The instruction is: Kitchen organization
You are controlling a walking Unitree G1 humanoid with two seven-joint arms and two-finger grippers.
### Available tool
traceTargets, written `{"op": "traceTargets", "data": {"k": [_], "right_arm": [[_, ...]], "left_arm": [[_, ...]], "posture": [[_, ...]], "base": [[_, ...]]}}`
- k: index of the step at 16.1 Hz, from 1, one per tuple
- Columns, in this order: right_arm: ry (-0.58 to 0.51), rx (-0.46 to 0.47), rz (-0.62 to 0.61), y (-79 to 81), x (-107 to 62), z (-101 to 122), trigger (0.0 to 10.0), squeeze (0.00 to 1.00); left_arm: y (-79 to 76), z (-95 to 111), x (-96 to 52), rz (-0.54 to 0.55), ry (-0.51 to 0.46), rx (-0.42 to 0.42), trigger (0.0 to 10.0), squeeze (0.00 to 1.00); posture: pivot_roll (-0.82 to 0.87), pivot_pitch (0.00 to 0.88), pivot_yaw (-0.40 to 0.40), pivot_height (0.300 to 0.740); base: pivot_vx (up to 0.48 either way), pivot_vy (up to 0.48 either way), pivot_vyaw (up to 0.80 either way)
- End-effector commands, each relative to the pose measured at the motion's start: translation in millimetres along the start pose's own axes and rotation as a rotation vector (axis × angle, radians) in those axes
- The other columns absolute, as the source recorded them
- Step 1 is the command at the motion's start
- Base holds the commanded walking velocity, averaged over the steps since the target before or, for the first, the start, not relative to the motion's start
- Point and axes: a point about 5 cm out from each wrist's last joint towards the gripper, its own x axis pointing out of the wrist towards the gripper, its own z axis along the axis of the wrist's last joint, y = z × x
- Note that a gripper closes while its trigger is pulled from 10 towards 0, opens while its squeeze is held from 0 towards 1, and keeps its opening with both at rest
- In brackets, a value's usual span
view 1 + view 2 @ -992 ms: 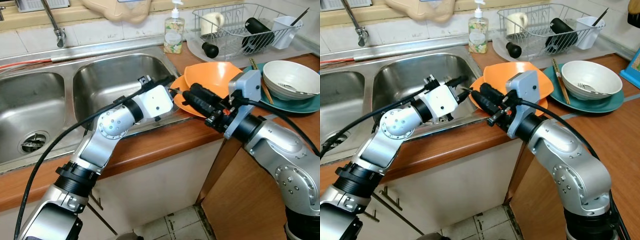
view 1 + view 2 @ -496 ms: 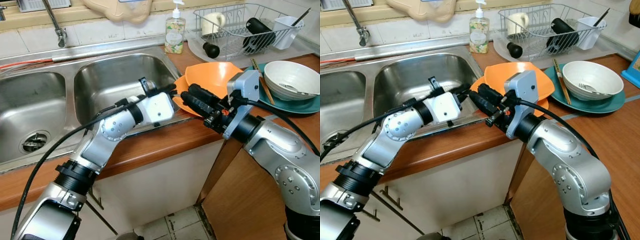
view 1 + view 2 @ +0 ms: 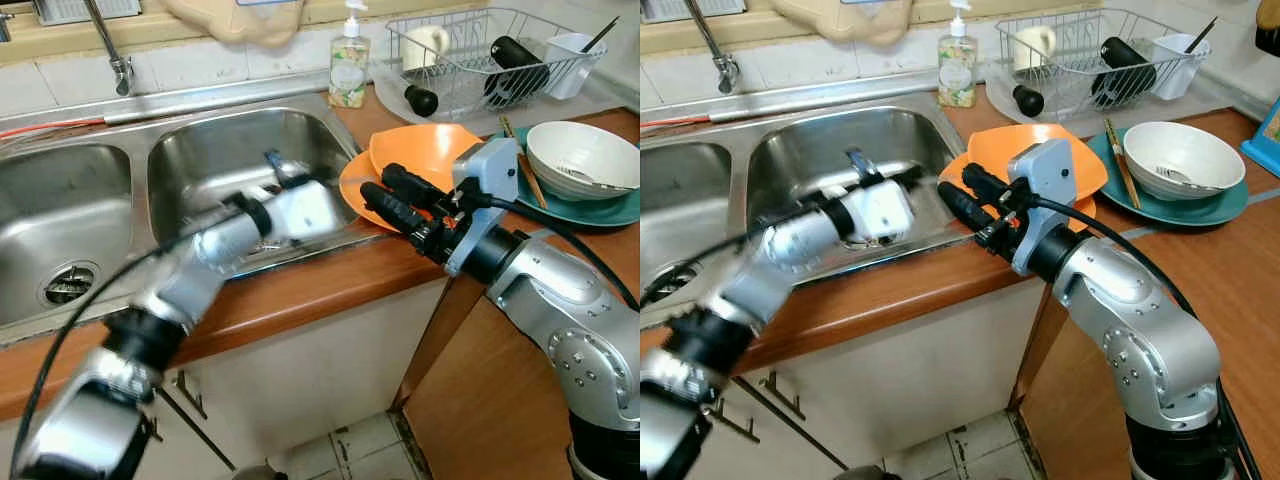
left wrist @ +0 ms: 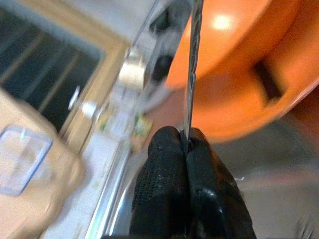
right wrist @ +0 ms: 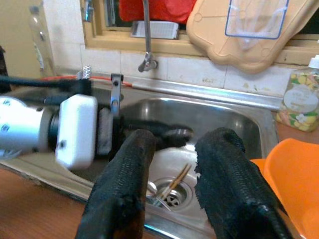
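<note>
- Kitchen counter, brown wood top (image 3: 1230, 270), with a steel double sink (image 3: 215, 150) set in; tiled wall and tap (image 3: 108, 45) behind at 12 o'clock.
- Dish rack (image 3: 480, 55) at 1 o'clock on the counter; soap bottle (image 3: 348, 65) just beside it, toward the sink.
- Orange plates (image 3: 425, 160) lie on the counter at the sink's right edge. White bowl (image 3: 580, 160) on a teal plate (image 3: 600, 212) sits at 3 o'clock from them, with chopsticks (image 3: 1122, 150) between.
- Left gripper (image 4: 185, 149) is over the right-hand basin, blurred in the head views. Its fingers are pressed together on a thin metal utensil, probably a fork or spoon, that points toward the orange plates.
- Right gripper (image 5: 167, 194) hovers at the counter edge beside the orange plates, fingers apart, nothing between them; it looks into the basin, where chopsticks (image 5: 172, 184) lie by the drain.
- Judgement: the step appears to be moving utensils between sink and counter.
- Risk: the pinch is near the utensil's end, so a fast swing could twist it out of the pads and drop it in the basin.
- Risk: the two arms are close; a sweep toward 3 o'clock could knock the right fingers or nudge the plates off the edge.
</note>
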Motion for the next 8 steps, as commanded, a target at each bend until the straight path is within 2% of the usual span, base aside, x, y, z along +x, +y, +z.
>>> {"op": "traceTargets", "data": {"k": [1,3,5,6,7,8], "right_arm": [[0.013,-0.028,-0.01,-1.0,1.4,0.4,10.0,0.0],[0.06,-0.037,-0.031,-3.6,-0.3,-7.8,10.0,0.0],[0.102,-0.051,-0.032,-2.9,-2.2,-15.6,10.0,0.0],[0.11,-0.057,-0.025,-1.2,-2.6,-16.8,10.0,0.0],[0.115,-0.063,-0.018,0.5,-2.6,-17.3,10.0,0.0],[0.119,-0.065,-0.013,2.3,-2.8,-18.1,10.0,0.0]], "left_arm": [[5.9,-12.1,0.7,0.007,0.064,0.022,0.0,0.0],[14.0,-28.7,3.2,0.007,0.147,0.029,0.0,0.0],[21.2,-46.6,7.0,-0.01,0.248,0.049,0.7,0.0],[21.6,-54.0,8.0,-0.03,0.299,0.021,3.6,0.0],[16.0,-61.7,7.1,-0.101,0.354,0.007,8.4,0.0],[9.5,-71.5,3.8,-0.152,0.424,0.014,10.0,0.0]], "posture": [[-0.18,0.0,0.043,0.74],[-0.18,0.0,0.047,0.74],[-0.19,0.0,0.051,0.74],[-0.2,0.0,0.052,0.74],[-0.21,0.0,0.06,0.74],[-0.22,0.0,0.063,0.74]], "base": [[0.0,0.0,0.0],[0.0,0.0,0.0],[0.0,0.0,0.0],[0.0,0.0,0.0],[0.0,0.0,0.0],[0.0,0.0,0.0]]}}
